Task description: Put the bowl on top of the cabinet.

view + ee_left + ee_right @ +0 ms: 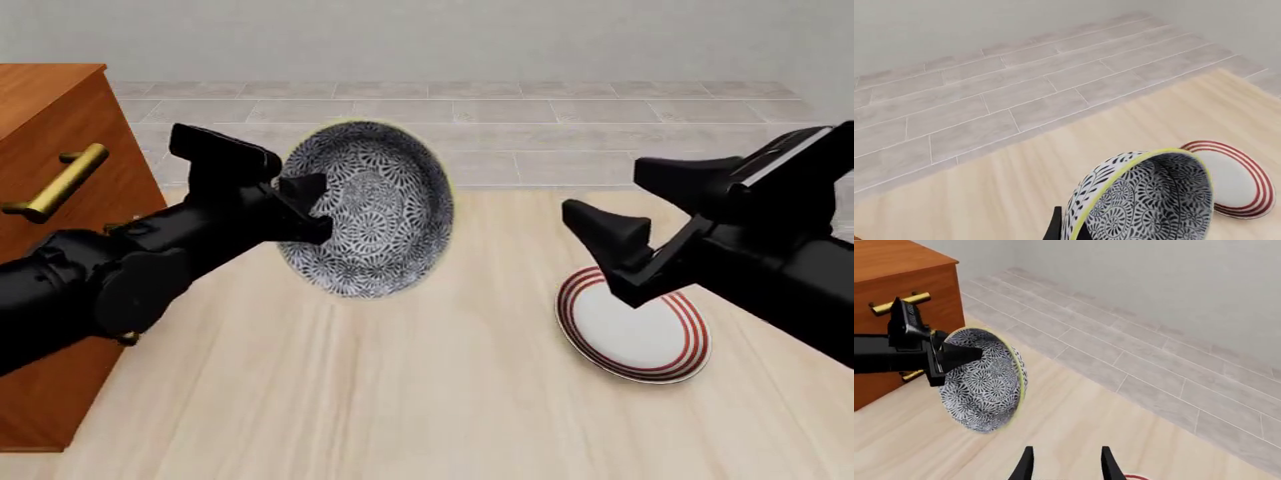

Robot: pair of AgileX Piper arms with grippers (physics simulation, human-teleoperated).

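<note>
Pale wood tabletop, grey tiled floor and plain wall behind. I've got the bowl off the tabletop, pinched at its rim by the left fingers, tipped on its side with the opening facing the right arm. It hangs in the air just beside the cabinet, which stands at the tabletop's left edge, lower than the top (not over it yet). So pickup done; carry up and across and set-down left. Right fingers parted, holding nothing, above the red-ringed plate toward the right edge. No brands, labels or writing readable anywhere.
</note>
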